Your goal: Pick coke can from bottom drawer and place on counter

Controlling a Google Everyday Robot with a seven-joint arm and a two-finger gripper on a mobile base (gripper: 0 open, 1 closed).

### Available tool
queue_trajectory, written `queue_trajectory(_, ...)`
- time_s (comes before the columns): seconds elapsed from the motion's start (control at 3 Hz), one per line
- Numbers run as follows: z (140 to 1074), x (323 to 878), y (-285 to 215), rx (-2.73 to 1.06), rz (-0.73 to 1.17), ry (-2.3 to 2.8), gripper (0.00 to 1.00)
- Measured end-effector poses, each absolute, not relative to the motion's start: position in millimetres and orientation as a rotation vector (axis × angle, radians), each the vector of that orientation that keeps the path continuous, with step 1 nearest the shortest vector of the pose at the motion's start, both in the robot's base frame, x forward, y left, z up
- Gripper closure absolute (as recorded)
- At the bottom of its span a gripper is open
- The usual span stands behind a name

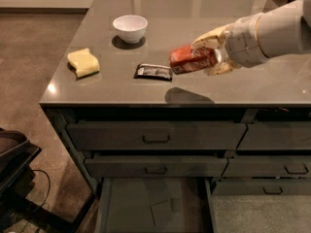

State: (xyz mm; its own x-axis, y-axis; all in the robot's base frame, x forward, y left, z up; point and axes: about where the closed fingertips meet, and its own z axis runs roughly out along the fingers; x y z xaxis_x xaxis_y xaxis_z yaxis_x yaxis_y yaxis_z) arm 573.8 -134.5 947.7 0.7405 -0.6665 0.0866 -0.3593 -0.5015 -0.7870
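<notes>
Holding a red can [187, 60] in the gripper [208, 56], closed on it with one pale finger [209, 35] above and another below. Keeping it on its side, slightly tilted, up in the air over the bench [194, 8] (clear of the glossy top, not resting on it). Mounted on a thick white arm [274, 30] stretched in from the right edge. Throwing a dark shadow [188, 96] onto the bench directly beneath the can, close to the front edge.

Just left of the can and lower, flat on the bench: a dark foil packet [153, 72], apart from the can. Farther left, near the front-left corner: a yellow sponge [83, 62], lying at a slight angle. Toward the back, well behind sponge and packet: a white bowl [129, 28], upright, with a small shadow at its foot.

Below the front edge: two shut drawers with loop handles, the upper drawer [155, 136] and the middle drawer [155, 166], plus further drawer fronts to the right. Lowest of the stack and pulled wide open: the bottom drawer [129, 203], with a dark flat floor and a pale square patch [161, 212] on it.

Down at the left, on the brown floor [29, 81]: a dark shape [12, 159] with a cable, too unclear to name.
</notes>
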Motion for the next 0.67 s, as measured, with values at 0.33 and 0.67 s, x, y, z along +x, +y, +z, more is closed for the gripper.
queue_trajectory(0.33,943.3,568.6,-131.2,-2.122,-0.493,0.785,1.00)
queue_trajectory(0.67,940.8,582.2,-146.7,-2.098,-0.526,0.809,1.00)
